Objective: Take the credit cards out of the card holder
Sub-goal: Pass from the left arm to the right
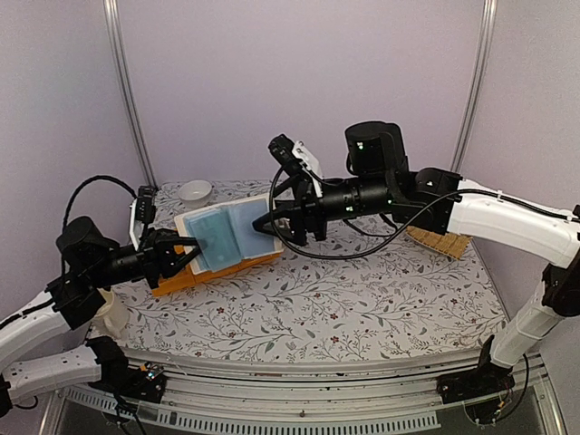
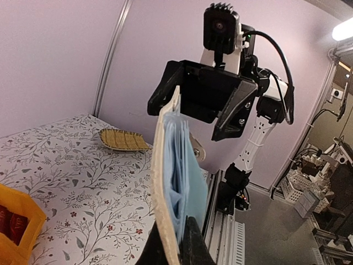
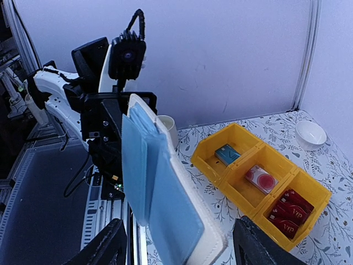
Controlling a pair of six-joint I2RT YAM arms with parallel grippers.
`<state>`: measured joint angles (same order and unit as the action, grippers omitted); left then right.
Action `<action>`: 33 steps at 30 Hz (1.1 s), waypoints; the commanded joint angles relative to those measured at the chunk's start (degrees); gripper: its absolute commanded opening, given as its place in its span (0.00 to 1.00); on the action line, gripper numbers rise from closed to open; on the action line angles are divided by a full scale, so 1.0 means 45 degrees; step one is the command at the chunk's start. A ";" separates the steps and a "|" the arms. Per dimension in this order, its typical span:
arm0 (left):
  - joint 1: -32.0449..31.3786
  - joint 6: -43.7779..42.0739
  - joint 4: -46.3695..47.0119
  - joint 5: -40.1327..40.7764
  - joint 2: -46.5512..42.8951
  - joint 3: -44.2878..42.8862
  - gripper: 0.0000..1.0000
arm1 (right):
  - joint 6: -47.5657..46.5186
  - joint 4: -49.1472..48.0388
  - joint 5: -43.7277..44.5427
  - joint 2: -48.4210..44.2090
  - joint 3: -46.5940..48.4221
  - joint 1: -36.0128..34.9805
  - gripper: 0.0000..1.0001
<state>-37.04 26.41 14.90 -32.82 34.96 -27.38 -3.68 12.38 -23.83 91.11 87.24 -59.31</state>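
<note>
The card holder [image 1: 227, 234] is held open above the table, pale blue leaves up, whitish cover below. My left gripper [image 1: 192, 246] is shut on its left edge; in the left wrist view the holder [image 2: 171, 182] rises edge-on from between those fingers [image 2: 179, 243]. My right gripper [image 1: 276, 222] is open at the holder's right edge. In the right wrist view its fingers [image 3: 179, 251] stand wide apart on either side of the holder [image 3: 165, 187] without touching it. A teal credit card [image 3: 227, 154], a pink one [image 3: 261, 178] and red ones [image 3: 289, 208] lie in yellow bins [image 3: 212, 142].
The yellow bins [image 1: 195, 276] sit on the table under the holder. A woven straw basket [image 1: 439, 241] lies at the right rear. A white bowl [image 1: 195, 190] stands at the back left, and a white cup [image 1: 113, 313] by the left arm.
</note>
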 commanded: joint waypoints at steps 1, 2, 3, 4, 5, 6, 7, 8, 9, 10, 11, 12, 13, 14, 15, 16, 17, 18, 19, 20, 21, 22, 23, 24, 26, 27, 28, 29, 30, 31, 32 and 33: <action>-0.0222 0.0269 0.1161 -0.0607 0.0455 -0.0449 0.00 | -0.0199 -0.0849 -0.1503 -0.0463 -0.0844 -0.0009 0.66; -0.0258 0.0291 0.1306 -0.0643 0.0588 -0.0473 0.00 | -0.0168 -0.0993 -0.1897 -0.0359 -0.0868 -0.0012 0.65; -0.0279 0.0325 0.1408 -0.0696 0.0702 -0.0505 0.00 | -0.0086 -0.1128 -0.2058 -0.0229 -0.0834 -0.0020 0.64; -0.0299 0.0364 0.1506 -0.0744 0.0807 -0.0543 0.00 | -0.0023 -0.1262 -0.2315 -0.0125 -0.0808 -0.0013 0.60; -0.0326 0.0378 0.1572 -0.0794 0.0913 -0.0587 0.00 | 0.0013 -0.1374 -0.2547 -0.0036 -0.0759 -0.0007 0.53; -0.0357 0.0385 0.1609 -0.0852 0.1017 -0.0622 0.00 | 0.0017 -0.1476 -0.2737 0.0011 -0.0713 0.0013 0.43; -0.0377 0.0378 0.1627 -0.0896 0.1064 -0.0634 0.00 | -0.0002 -0.1525 -0.2941 0.0059 -0.0647 -0.0002 0.27; -0.0387 0.0370 0.1636 -0.0925 0.1091 -0.0650 0.00 | -0.0048 -0.1585 -0.3062 0.0055 -0.0602 0.0021 0.05; -0.0383 0.0347 0.1615 -0.0932 0.1088 -0.0642 0.00 | -0.0057 -0.1678 -0.3182 0.0024 -0.0619 0.0019 0.03; -0.0383 0.0332 0.1619 -0.0920 0.1055 -0.0626 0.00 | -0.0043 -0.1795 -0.3336 -0.0052 -0.0706 0.0036 0.01; -0.0405 0.0306 0.1644 -0.0887 0.1027 -0.0607 0.00 | -0.0041 -0.1885 -0.3427 -0.0117 -0.0770 0.0045 0.01; -0.0393 0.0303 0.1677 -0.0858 0.0989 -0.0571 0.00 | -0.0041 -0.1940 -0.3460 -0.0172 -0.0812 0.0061 0.01; -0.0392 0.0317 0.1718 -0.0809 0.0941 -0.0544 0.00 | -0.0024 -0.1932 -0.3501 -0.0206 -0.0835 0.0112 0.02; -0.0401 0.0336 0.1791 -0.0780 0.0915 -0.0507 0.00 | -0.0003 -0.1966 -0.3532 -0.0251 -0.0889 0.0152 0.01; -0.0402 0.0365 0.1871 -0.0762 0.0904 -0.0458 0.00 | 0.0074 -0.2053 -0.3598 -0.0313 -0.0991 0.0243 0.02; -0.0402 0.0405 0.1988 -0.0755 0.0886 -0.0401 0.00 | 0.0178 -0.2242 -0.3708 -0.0394 -0.1123 0.0322 0.02; -0.0398 0.0471 0.2137 -0.0749 0.0898 -0.0328 0.00 | 0.0397 -0.2497 -0.3844 -0.0487 -0.1289 0.0451 0.01; -0.0402 0.0545 0.2298 -0.0726 0.0917 -0.0240 0.00 | 0.0552 -0.2810 -0.4054 -0.0582 -0.1458 0.0534 0.01; -0.0402 0.0655 0.2501 -0.0689 0.0932 -0.0142 0.00 | 0.0722 -0.3154 -0.4307 -0.0682 -0.1626 0.0618 0.01; -0.0402 0.0751 0.2668 -0.0599 0.0958 -0.0007 0.06 | 0.0989 -0.3581 -0.4581 -0.0785 -0.1759 0.0660 0.01; -0.0402 0.0871 0.2845 -0.0537 0.0993 0.0090 0.11 | 0.1237 -0.3905 -0.4896 -0.0905 -0.1886 0.0719 0.01; -0.0402 0.0981 0.3084 -0.0536 0.1031 0.0195 0.14 | 0.1423 -0.4290 -0.5289 -0.1013 -0.2014 0.0736 0.01; -0.0402 0.1088 0.3329 -0.0570 0.1097 0.0321 0.19 | 0.1570 -0.4760 -0.5707 -0.1121 -0.2154 0.0770 0.01; -0.0402 0.1211 0.3650 -0.0594 0.1171 0.0449 0.25 | 0.1847 -0.5332 -0.6089 -0.1223 -0.2343 0.0789 0.01; -0.0465 0.1490 0.4347 -0.0598 0.1401 0.0679 0.31 | 0.2282 -0.6274 -0.6908 -0.1370 -0.2581 0.0782 0.01; -0.0503 0.1508 0.4534 -0.0603 0.1527 0.0725 0.33 | 0.2474 -0.6524 -0.7240 -0.1395 -0.2606 0.0778 0.01; -0.0559 0.1485 0.4619 -0.0598 0.1702 0.0731 0.35 | 0.2536 -0.6714 -0.7515 -0.1438 -0.2610 0.0795 0.01; -0.0590 0.1409 0.4632 -0.0608 0.1806 0.0690 0.37 | 0.2615 -0.6868 -0.7726 -0.1448 -0.2612 0.0797 0.01; -0.0629 0.1305 0.4633 -0.0648 0.1868 0.0649 0.41 | 0.2659 -0.6940 -0.7964 -0.1469 -0.2625 0.0797 0.01; -0.0636 0.1199 0.4641 -0.0682 0.1854 0.0604 0.46 | 0.2670 -0.7018 -0.8214 -0.1488 -0.2643 0.0792 0.02; -0.0654 0.1081 0.4698 -0.0694 0.1781 0.0596 0.51 | 0.2673 -0.7071 -0.8379 -0.1528 -0.2680 0.0811 0.02; -0.0651 0.0951 0.4725 -0.0680 0.1667 0.0612 0.54 | 0.2674 -0.7090 -0.8549 -0.1554 -0.2716 0.0808 0.02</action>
<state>-39.55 31.88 32.73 -36.42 43.16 -25.17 6.37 -12.84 -54.98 87.35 75.24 -55.94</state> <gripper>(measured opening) 0.488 0.032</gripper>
